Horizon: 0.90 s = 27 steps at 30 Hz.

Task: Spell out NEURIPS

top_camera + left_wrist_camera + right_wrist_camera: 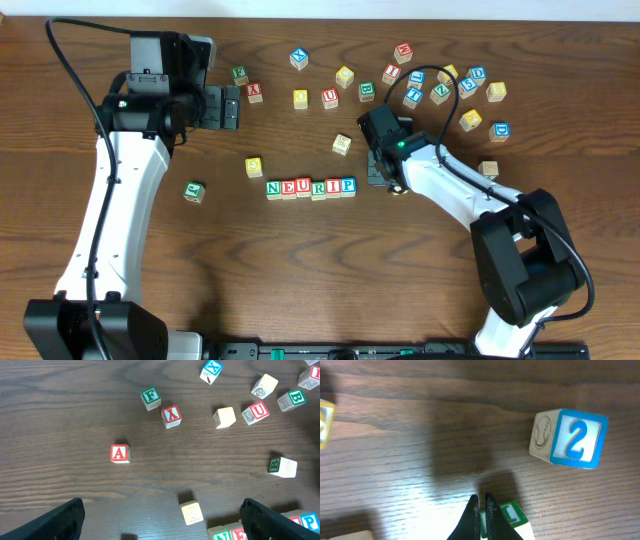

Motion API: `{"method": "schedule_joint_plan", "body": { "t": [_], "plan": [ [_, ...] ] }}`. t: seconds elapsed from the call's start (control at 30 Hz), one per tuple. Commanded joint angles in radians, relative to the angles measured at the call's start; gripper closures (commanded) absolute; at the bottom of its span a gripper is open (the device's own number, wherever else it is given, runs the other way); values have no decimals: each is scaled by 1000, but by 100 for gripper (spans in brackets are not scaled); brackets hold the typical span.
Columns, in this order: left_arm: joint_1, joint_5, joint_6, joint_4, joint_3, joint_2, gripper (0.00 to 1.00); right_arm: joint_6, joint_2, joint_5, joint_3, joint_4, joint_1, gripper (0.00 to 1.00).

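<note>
Six of the seven letters are sitting in place: the row of cubes (310, 187) is lying near the middle of the surface (300, 290), its cubes touching side by side and reading N, E, U, R, I, P from left to right in the overhead view. That is leaving only the closing S to be added after the P, so the task is looking nearly finished. The right hand (481, 510) is hanging just beside the P end of the row, its fingers pinched together with nothing visible between them; in the right wrist view they are pointing down at a green-lettered cube (515, 512), with a blue-framed cube (575, 440) marked like a 2 lying near it. The left hand (232, 106) is waiting well apart from the row, toward the far left, its fingers spread wide and gripping nothing. The loose cubes (440, 92) are lying scattered along the far side, and no S is showing clearly among them, so which cube is meant for the last place I cannot tell.
</note>
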Motion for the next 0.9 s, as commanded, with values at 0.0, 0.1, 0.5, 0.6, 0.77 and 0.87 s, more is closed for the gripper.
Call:
{"method": "schedule_joint_plan", "body": {
  "t": [0.0,0.1,0.5,0.6,0.77,0.87],
  "plan": [
    [3,6,11,0,26,-4,3,-60,6,-24,79,-26,-6,99],
    [3,6,10,0,26,-4,2,-79,6,-30,117,-62,-5,99],
    [3,6,11,0,26,-4,2,-94,6,-84,147,-185,-3,99],
    [3,6,11,0,26,-4,2,-91,6,-85,147,-211,-3,99],
    [3,6,11,0,26,-4,2,-76,6,-84,147,-252,-4,99],
    [3,6,10,0,26,-4,2,-60,6,-84,147,-260,-3,99]
  ]
}}
